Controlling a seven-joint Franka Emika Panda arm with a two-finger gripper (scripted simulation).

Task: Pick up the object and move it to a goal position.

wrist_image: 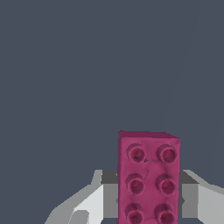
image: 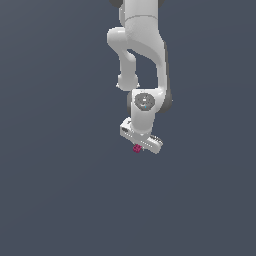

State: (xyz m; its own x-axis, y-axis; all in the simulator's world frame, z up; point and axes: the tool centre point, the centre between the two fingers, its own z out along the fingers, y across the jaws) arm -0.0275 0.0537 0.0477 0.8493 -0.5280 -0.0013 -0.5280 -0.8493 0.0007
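Magenta-pink, the object was seen just beneath the white gripper in the exterior view. In the wrist view, the object was clamped between the fingers; slippage could be caused by abrupt motion.

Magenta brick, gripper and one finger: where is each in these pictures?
Magenta studded brick (wrist_image: 148, 179): wrist view, middle of its studded top face.
Gripper (image: 138, 148): exterior view, between the fingertips, at the brick.
Fingers (wrist_image: 89, 203): wrist view, white surface of the one beside the brick.
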